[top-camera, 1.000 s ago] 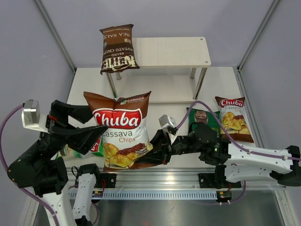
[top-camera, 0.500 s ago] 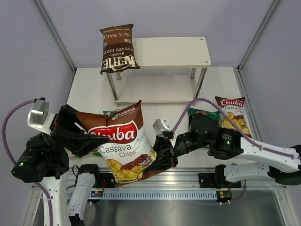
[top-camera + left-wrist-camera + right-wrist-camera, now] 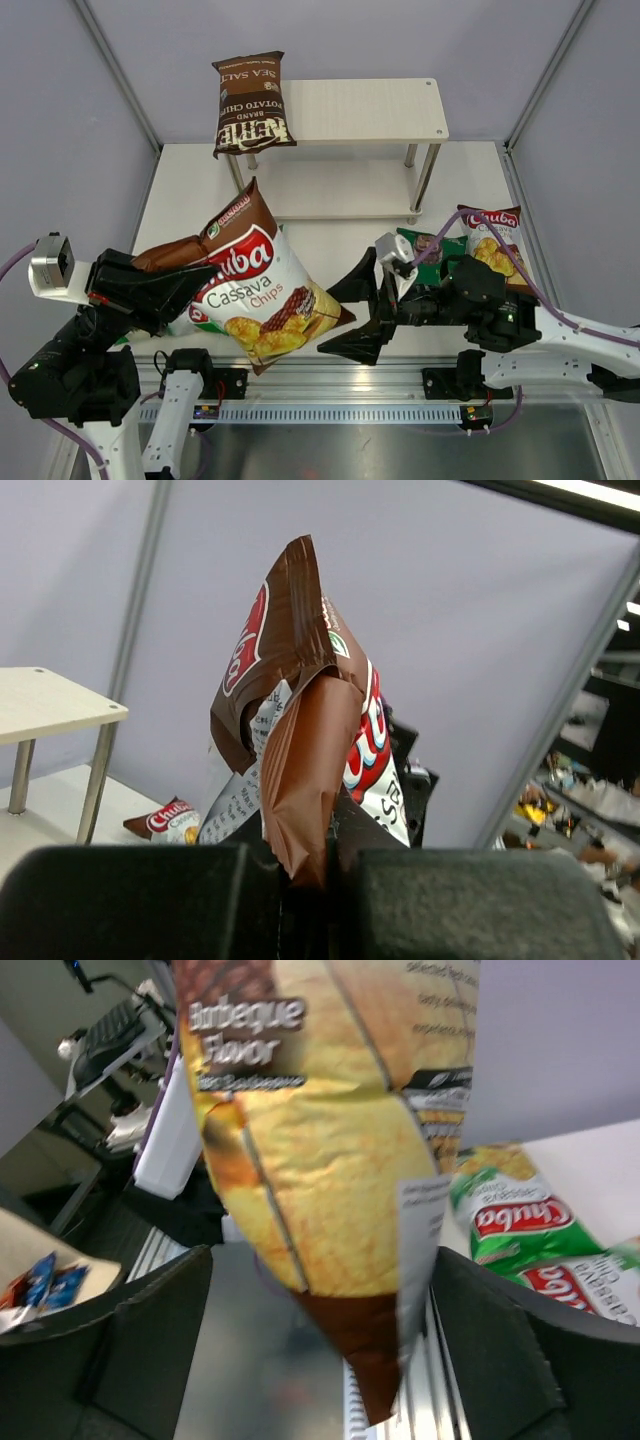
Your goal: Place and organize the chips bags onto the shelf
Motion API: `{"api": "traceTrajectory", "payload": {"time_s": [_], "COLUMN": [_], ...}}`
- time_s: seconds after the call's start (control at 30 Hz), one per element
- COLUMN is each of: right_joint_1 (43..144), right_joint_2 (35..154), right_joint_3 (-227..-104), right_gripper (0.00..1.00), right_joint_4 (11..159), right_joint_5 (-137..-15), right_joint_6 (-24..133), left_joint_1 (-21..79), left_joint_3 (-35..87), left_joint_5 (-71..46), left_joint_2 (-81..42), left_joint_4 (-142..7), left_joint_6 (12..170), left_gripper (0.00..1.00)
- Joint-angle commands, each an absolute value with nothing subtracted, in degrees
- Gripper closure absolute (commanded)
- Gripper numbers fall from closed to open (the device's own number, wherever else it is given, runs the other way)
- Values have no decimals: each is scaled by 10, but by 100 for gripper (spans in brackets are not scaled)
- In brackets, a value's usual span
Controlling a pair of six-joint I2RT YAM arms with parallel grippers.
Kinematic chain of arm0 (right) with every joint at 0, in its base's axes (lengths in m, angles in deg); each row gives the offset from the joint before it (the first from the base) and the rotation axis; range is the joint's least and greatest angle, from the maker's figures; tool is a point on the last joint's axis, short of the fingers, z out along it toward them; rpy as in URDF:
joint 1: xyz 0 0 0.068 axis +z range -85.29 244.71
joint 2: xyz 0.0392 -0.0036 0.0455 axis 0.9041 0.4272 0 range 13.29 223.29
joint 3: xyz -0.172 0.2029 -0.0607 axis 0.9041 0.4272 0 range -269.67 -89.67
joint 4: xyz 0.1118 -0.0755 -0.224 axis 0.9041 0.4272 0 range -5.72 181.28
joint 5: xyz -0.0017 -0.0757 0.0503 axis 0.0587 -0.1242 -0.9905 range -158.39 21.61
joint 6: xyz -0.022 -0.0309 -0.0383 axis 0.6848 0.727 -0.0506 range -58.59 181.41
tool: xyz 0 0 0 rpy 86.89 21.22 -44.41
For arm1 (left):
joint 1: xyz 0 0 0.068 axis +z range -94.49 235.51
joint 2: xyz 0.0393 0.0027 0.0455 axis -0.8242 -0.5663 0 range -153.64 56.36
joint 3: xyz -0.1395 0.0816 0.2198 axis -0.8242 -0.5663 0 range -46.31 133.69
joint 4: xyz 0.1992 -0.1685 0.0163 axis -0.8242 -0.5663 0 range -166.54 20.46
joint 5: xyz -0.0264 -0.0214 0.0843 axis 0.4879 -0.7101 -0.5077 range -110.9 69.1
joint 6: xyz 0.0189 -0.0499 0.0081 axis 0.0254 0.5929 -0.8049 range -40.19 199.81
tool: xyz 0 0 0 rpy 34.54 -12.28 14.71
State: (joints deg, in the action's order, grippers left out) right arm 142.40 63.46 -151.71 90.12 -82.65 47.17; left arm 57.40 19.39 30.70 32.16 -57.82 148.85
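My left gripper [image 3: 190,280] is clamped tight on the brown top seam of a white-brown Chuba Cassava bag [image 3: 265,300], holding it aloft over the worktop's [image 3: 185,190] near edge. My right gripper [image 3: 328,322] stands wide open astride its bottom corner, gripping nothing. Only the Kettle bag [image 3: 250,105] lies on the shelf [image 3: 370,110], overhanging the top board's left end. By my reckoning five are not yet shelved: this one, a second Cassava bag [image 3: 500,240] and the dark green bag [image 3: 430,248] by the right edge, and two light green bags [image 3: 510,1225] toward the near left corner.
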Motion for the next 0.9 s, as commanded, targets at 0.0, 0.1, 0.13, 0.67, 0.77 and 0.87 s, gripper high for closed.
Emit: {"api": "traceTrajectory", "payload": {"time_s": [0.0,0.1,0.13,0.67,0.77,0.87], "right_joint_1": [1428,1428,1428,1428,1428,1428], "right_joint_2": [600,568,568,736,757,769], "right_joint_3": [-1462,-1402,-1388,-1356,-1350,-1363], "right_gripper": [1,0,1,1,0,0], "right_joint_4": [752,667,625,245,176,163], "right_joint_5": [-722,-722,-728,-599,-600,-600], "right_joint_6": [434,408,397,271,270,273], "left_joint_1": [578,579,579,579,579,579], "left_joint_3": [183,183,180,111,103,92], "left_joint_5": [184,126,103,69,77,79], "left_joint_2": [326,330,329,308,308,311], "left_joint_4": [-612,-620,-622,-498,-500,-499], "left_joint_6": [1513,1544,1554,1681,1683,1681], "left_gripper": [100,100,100,100,100,100]}}
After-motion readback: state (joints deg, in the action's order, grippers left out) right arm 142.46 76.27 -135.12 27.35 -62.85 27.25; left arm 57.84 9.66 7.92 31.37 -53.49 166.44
